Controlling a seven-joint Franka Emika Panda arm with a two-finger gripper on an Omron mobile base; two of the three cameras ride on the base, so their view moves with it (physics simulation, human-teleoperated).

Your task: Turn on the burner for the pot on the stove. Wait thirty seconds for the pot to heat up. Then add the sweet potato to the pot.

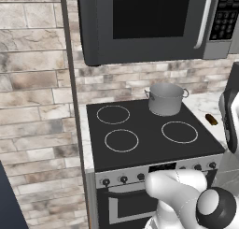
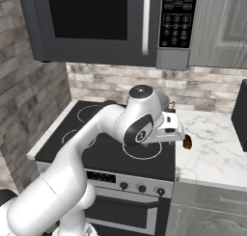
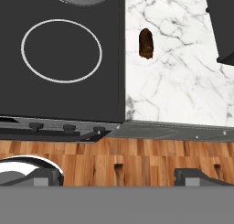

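the pot (image 1: 165,99) stands on the back right ring of the stove (image 1: 144,144), its two loop handles at the rim and no lid on it. the other three white rings on the black glass top are bare. the sweet potato (image 3: 146,43) lies on the white marble counter (image 3: 183,81) just beside the stove's right edge, apart from the pot and level with the front right ring (image 3: 61,50); in the left base view it shows as a small brown lump (image 1: 211,119) right of the stove. the black knobs (image 1: 123,179) sit in a row on the steel front panel.

the gripper (image 3: 119,173) hangs above the stove's front edge, looking straight down past the counter lip at the wood floor (image 3: 137,152). its jaws stand wide apart with nothing between them, touching nothing. in the right base view the arm's wrist (image 2: 142,122) is raised over the front right part of the cooktop. a dark microwave (image 1: 149,22) with a keypad hangs above the stove against the brick wall (image 1: 32,83).
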